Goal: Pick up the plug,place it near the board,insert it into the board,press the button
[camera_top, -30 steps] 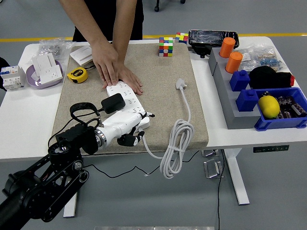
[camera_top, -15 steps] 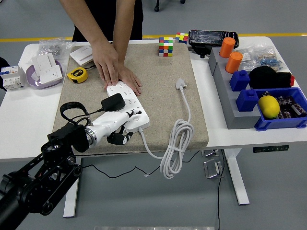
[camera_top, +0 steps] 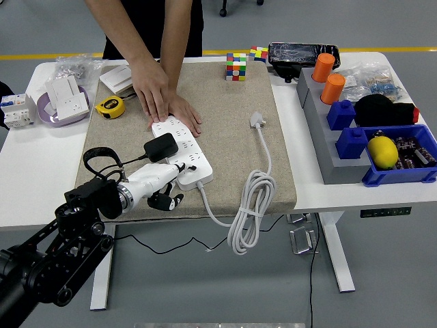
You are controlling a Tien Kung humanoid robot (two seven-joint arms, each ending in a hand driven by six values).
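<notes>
The left robot hand point(camera_top: 164, 188) is seen at about 7 o'clock on the beige mat point(camera_top: 232, 130), its white palm lying just beside the near end of the white power strip point(camera_top: 179, 152). One finger is stretched out, its dark tip over the near end of the strip; the others are curled loosely under the palm and nothing is held in them. The right robot hand is not in view.

Just beyond the hand, at its 12 o'clock, a black plug point(camera_top: 160, 147) sits on the power strip and appears already seated in a socket, its thin dark lead running off toward 9 o'clock. The far end of the strip is pinned flat by a person's two overlapped hands point(camera_top: 160, 96), at 11 o'clock on the mat. The strip's own white cable point(camera_top: 249, 205) is coiled at 5 o'clock, overhanging the table point(camera_top: 321, 178) edge, with its white plug head point(camera_top: 257, 121) lying loose at 2 o'clock.

The button press is judged to be what remains. The switch cannot be made out here, so a press could land on a socket or the casing instead. A sideways sweep of the fingers could catch the black plug or its lead and pull it loose. A hard push on the unheld near end could pivot the strip under the person's hands.
</notes>
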